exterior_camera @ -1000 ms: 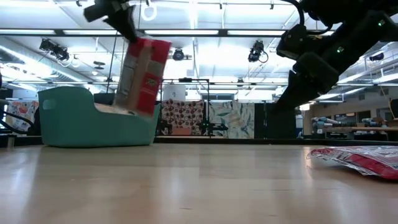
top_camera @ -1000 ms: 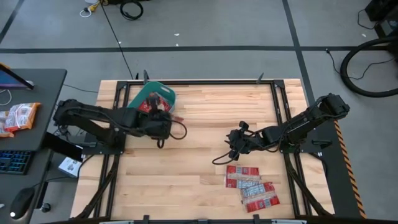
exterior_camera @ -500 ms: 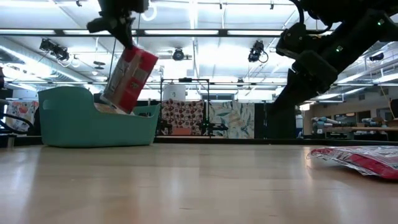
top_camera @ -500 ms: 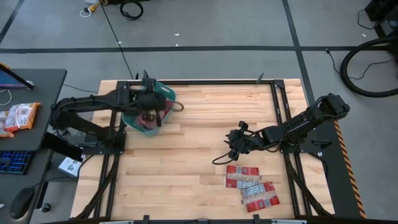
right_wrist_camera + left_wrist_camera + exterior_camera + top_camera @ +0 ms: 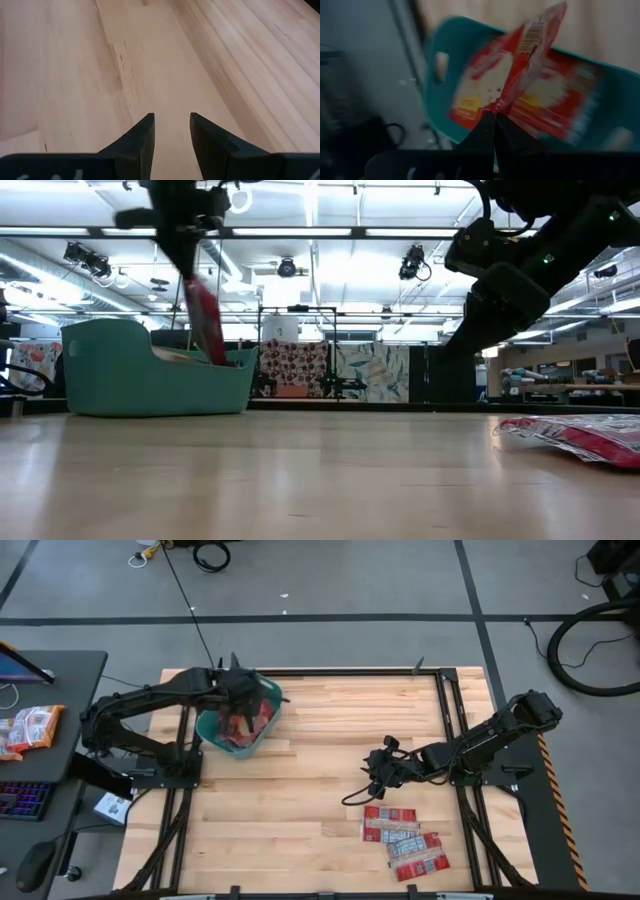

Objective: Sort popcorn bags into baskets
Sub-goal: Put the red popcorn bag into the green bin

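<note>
The left tool point(image 5: 495, 117) pinches a red popcorn bag point(image 5: 530, 60) over the teal basket point(image 5: 210, 728), where more bags lie. The right tool point(image 5: 171, 131) hangs spread over the bare wooden surface point(image 5: 320, 750). Two bags point(image 5: 405, 838) lie near it.

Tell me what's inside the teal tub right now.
Red popcorn bags lie flat in the teal tub; the left hand holds another bag over them. Bags underneath are covered.
</note>
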